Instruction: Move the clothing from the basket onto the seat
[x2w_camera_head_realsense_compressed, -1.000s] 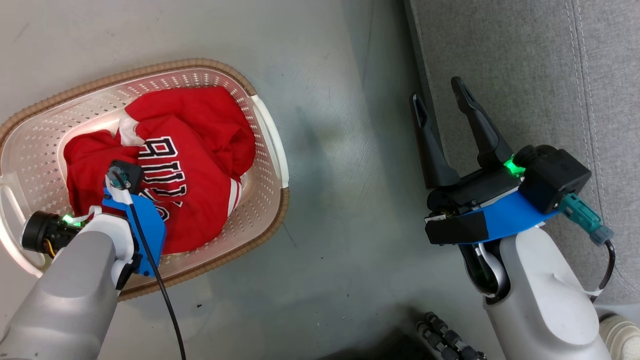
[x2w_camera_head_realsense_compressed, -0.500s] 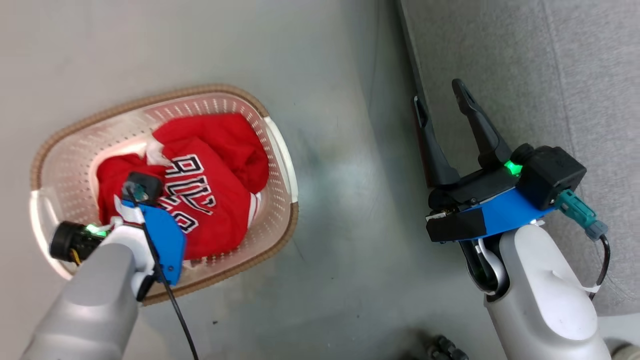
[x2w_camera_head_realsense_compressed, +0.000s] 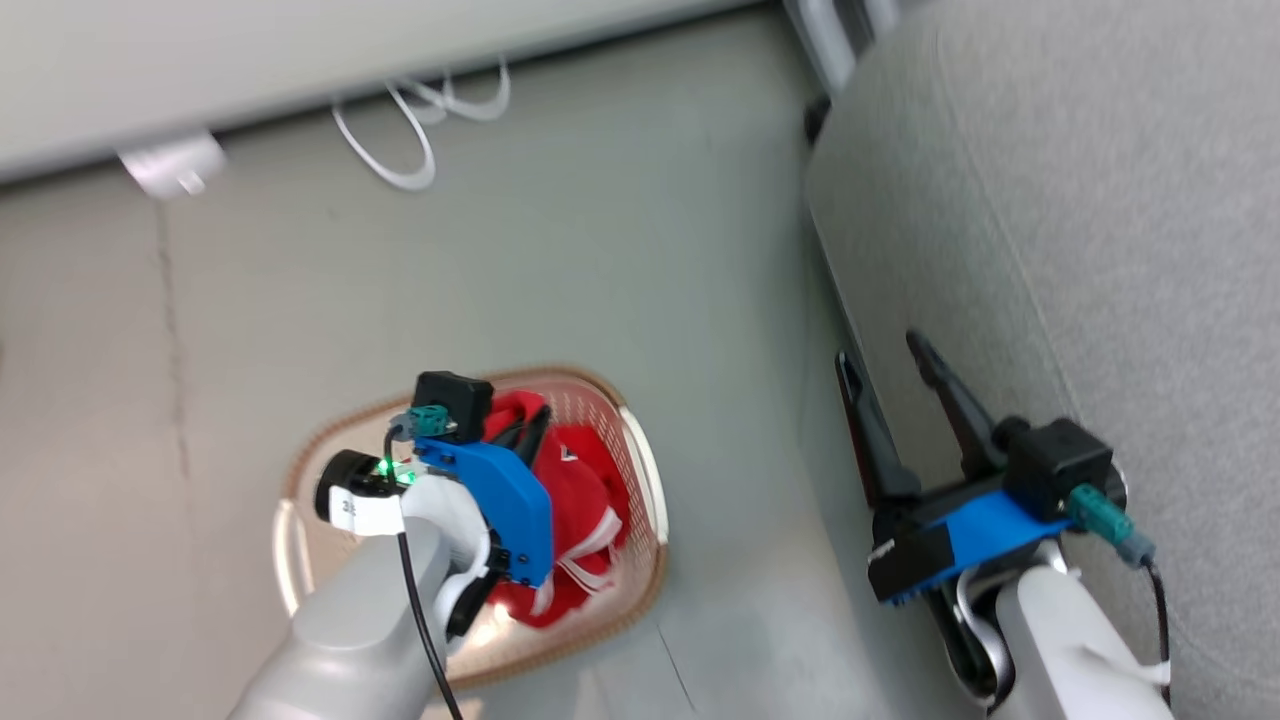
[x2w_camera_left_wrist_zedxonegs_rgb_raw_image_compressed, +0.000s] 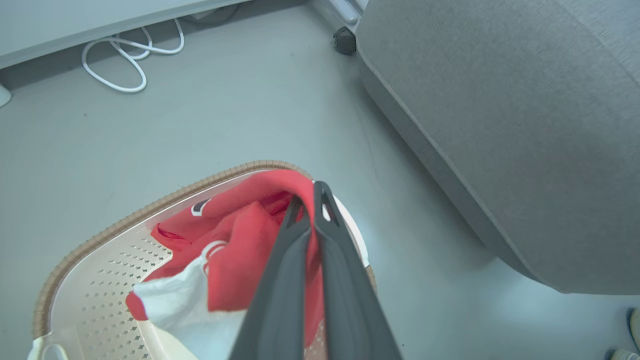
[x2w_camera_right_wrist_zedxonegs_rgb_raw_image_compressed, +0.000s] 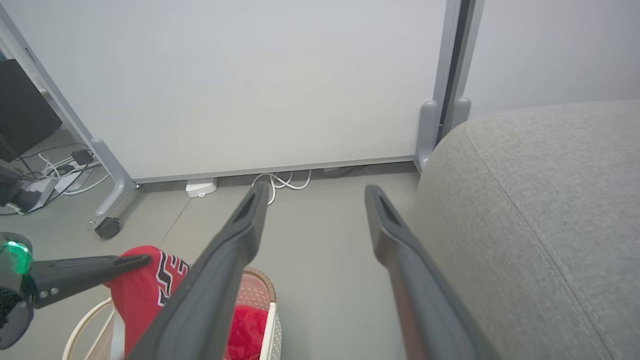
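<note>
Two dark fingers of the left gripper (x2w_camera_head_realsense_compressed: 530, 428) show in the head view over the basket (x2w_camera_head_realsense_compressed: 645, 480), which stands on the grey floor (x2w_camera_head_realsense_compressed: 600, 250) to the left of the seat (x2w_camera_head_realsense_compressed: 1050, 250), apart from it. The red clothing (x2w_camera_head_realsense_compressed: 590, 500) is heaped toward the basket's side nearest the seat, with white striped trim at its lower end. The right gripper (x2w_camera_head_realsense_compressed: 882, 352) hangs at the seat's front edge, fingers spread and pointing up the view, holding nothing.

From the left wrist, the left gripper (x2w_camera_left_wrist_zedxonegs_rgb_raw_image_compressed: 311, 200) is pressed together on a fold of the clothing (x2w_camera_left_wrist_zedxonegs_rgb_raw_image_compressed: 235, 245), pinching it near the brown rim of the basket (x2w_camera_left_wrist_zedxonegs_rgb_raw_image_compressed: 150, 207). The fabric trails from the fingertips down into the basket. The seat (x2w_camera_left_wrist_zedxonegs_rgb_raw_image_compressed: 500, 125) lies to the right.

From the right wrist, the right gripper (x2w_camera_right_wrist_zedxonegs_rgb_raw_image_compressed: 316, 190) stands wide apart. The left gripper (x2w_camera_right_wrist_zedxonegs_rgb_raw_image_compressed: 141, 260) holds the clothing (x2w_camera_right_wrist_zedxonegs_rgb_raw_image_compressed: 142, 290) by its top. The jersey hangs with its long axis upright and its lettering toward this camera, its lower part in the basket (x2w_camera_right_wrist_zedxonegs_rgb_raw_image_compressed: 272, 320).
</note>
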